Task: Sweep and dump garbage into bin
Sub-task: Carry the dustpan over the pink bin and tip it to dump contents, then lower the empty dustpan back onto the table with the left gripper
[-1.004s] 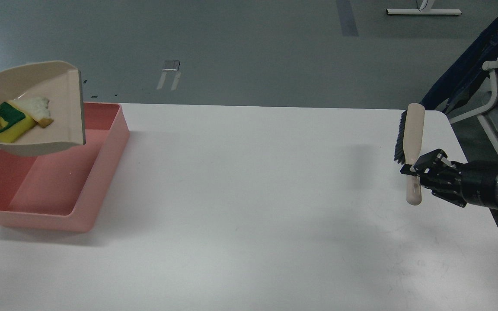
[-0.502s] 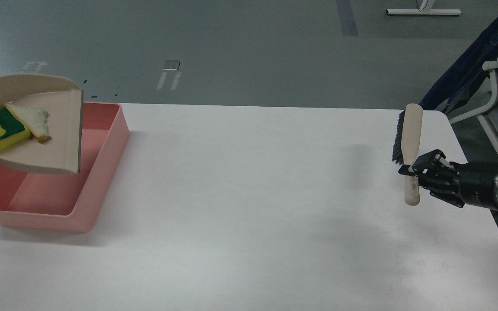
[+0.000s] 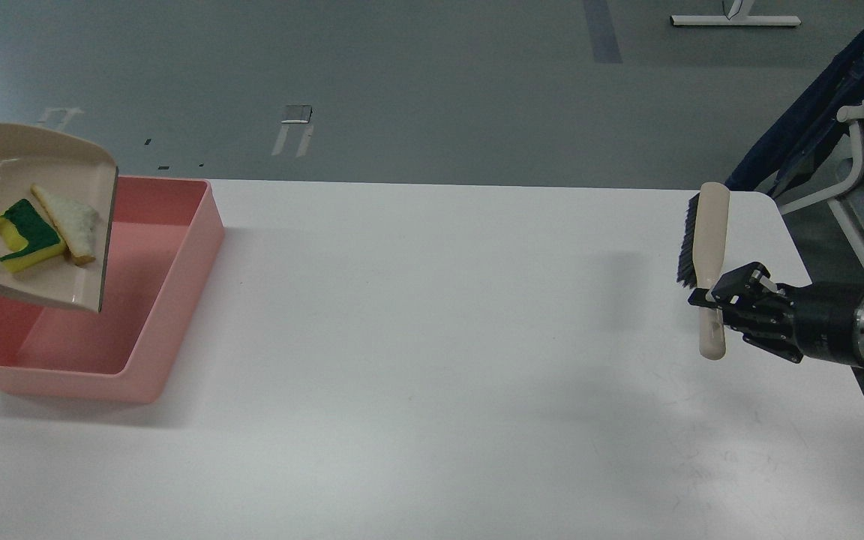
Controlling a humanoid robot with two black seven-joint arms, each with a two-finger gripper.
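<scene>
Dumping step. A beige dustpan (image 3: pixel 27 217) is held in the air above the pink bin (image 3: pixel 169 285), which stands at the far left corner of the white surface (image 3: pixel 432 375). The pan tilts with its straight lip down and toward the bin's open cavity. The garbage rests inside the pan, not yet in the bin: a notched yellow sponge piece with a green top (image 3: pixel 25 244) and, touching it on the lip side, a whitish-beige stick-like piece (image 3: pixel 72 232). The left tool is closed and holding the dustpan up. Near the right edge of the surface, the right tool (image 3: pixel 713 300) is clamped on the handle of a beige black-bristled brush (image 3: pixel 706 255), held roughly upright with the bristles facing left, well apart from the bin.

Judged next move: steepen the pan's tilt so both scraps slide off the lip into the bin, keeping the lip over the cavity so neither lands on the surface
</scene>
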